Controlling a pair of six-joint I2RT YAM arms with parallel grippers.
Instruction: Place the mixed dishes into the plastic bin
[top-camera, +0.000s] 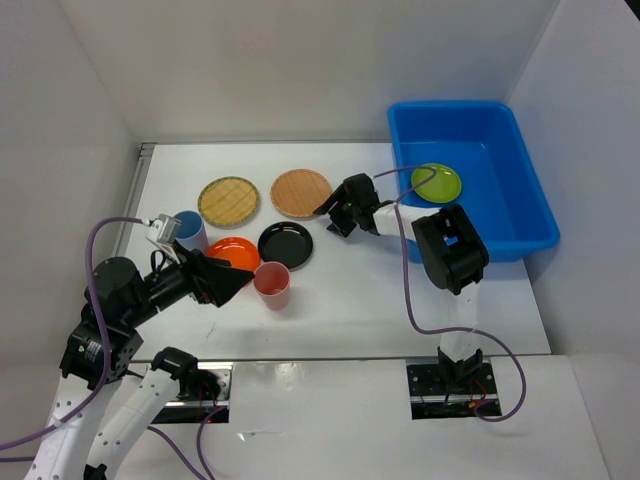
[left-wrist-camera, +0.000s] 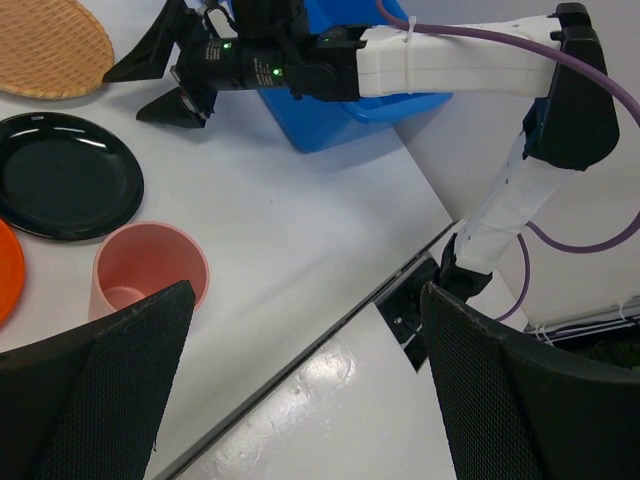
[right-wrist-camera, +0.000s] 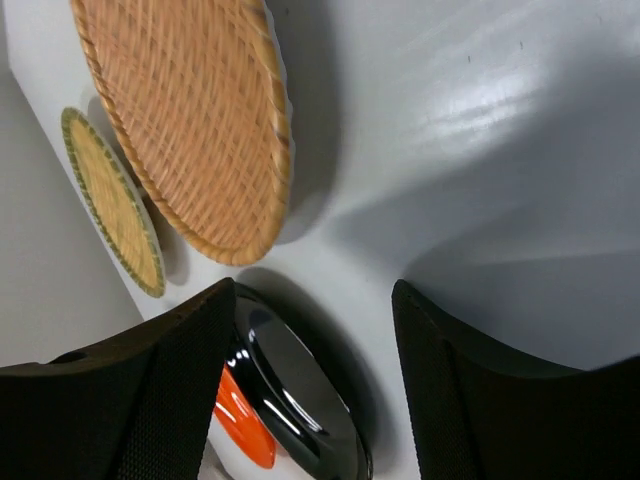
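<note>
White tabletop (top-camera: 350, 290), white walls (top-camera: 300, 60) on three sides. Left jaws spread wide, pink cup (left-wrist-camera: 150, 270) just ahead. Right jaws spread, gripping nothing, black plate (right-wrist-camera: 300, 390) just beside them.

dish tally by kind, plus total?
Plates: 5 - lime green plate, in the blue bin; black plate; orange plate; tan woven plate; yellow woven plate
Cups: 2 - pink cup; blue cup
Total: 7

2 white arms (top-camera: 385, 216) with black joints (top-camera: 450, 250) carry purple cables (top-camera: 408, 290).
</note>
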